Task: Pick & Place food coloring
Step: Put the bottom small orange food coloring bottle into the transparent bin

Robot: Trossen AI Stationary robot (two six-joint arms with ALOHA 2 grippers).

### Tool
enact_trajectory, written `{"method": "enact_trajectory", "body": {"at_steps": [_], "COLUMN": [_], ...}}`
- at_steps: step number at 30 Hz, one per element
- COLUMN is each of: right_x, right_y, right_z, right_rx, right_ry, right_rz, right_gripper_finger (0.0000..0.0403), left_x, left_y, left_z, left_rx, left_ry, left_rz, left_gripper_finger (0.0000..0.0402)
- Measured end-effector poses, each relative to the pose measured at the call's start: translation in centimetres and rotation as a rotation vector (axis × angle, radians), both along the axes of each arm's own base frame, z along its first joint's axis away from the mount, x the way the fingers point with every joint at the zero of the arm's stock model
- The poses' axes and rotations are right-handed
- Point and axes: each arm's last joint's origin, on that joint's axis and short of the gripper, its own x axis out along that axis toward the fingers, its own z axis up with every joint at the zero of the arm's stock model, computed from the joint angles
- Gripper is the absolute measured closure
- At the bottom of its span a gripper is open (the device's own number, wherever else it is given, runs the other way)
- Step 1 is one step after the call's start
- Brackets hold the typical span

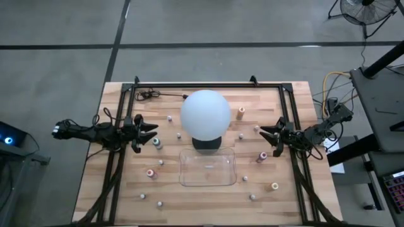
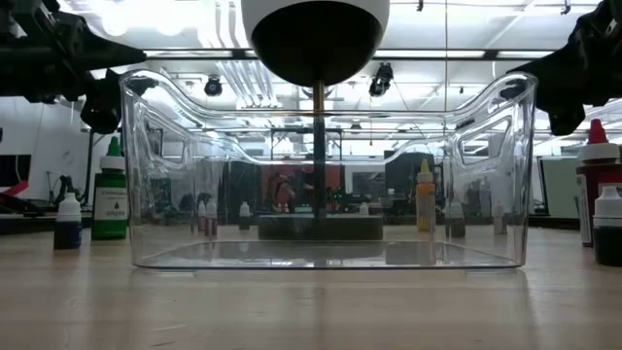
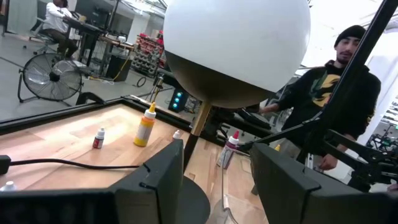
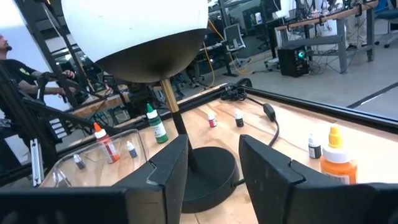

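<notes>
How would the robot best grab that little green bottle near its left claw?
Probably from above with the left gripper, fingers closing across the round body of the green bottle just below the cap. It stands upright and nothing touches its sides.

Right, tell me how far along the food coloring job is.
Nothing looks done: the clear tray holds no bottles, and the food coloring bottles lie scattered around it and the white globe lamp. Nothing is in hand either: the left gripper and right gripper both hang open and empty at the table's sides. Presumably every bottle is left to pick and place.
</notes>
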Motion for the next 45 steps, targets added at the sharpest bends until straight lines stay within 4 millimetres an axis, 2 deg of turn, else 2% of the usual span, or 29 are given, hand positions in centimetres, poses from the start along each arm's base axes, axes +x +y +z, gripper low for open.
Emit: {"method": "enact_trajectory", "body": {"at_steps": [13, 22, 27, 34, 39, 45], "right_x": [-0.2, -0.6, -0.6, -0.9, -1.7, -2.3], "right_y": [-0.1, -0.4, -0.5, -1.0, -1.6, -2.2], "right_z": [1.7, 8.3, 12.5, 18.1, 20.5, 21.9], "right_rx": [-0.093, -0.263, -0.34, -0.345, -0.25, -0.092], "right_ry": [-0.054, -0.017, 0.043, 0.158, 0.186, 0.169], "right_rz": [-0.008, -0.046, -0.066, -0.203, -0.318, -0.388], "right_gripper_finger": [0.016, 0.0131, 0.0134, 0.0149, 0.0157, 0.0155], "left_x": [0.0, 0.0, 0.0, 0.0, 0.0, 0.0], "left_y": [0.0, 0.0, 0.0, 0.0, 0.0, 0.0], "left_z": [0.0, 0.0, 0.0, 0.0, 0.0, 0.0], "left_rx": [0.0, 0.0, 0.0, 0.0, 0.0, 0.0], "left_ry": [0.0, 0.0, 0.0, 0.0, 0.0, 0.0], "left_rz": [0.0, 0.0, 0.0, 0.0, 0.0, 0.0], "left_gripper_finger": [0.0241, 0.0241, 0.0241, 0.0241, 0.0241, 0.0241]}}
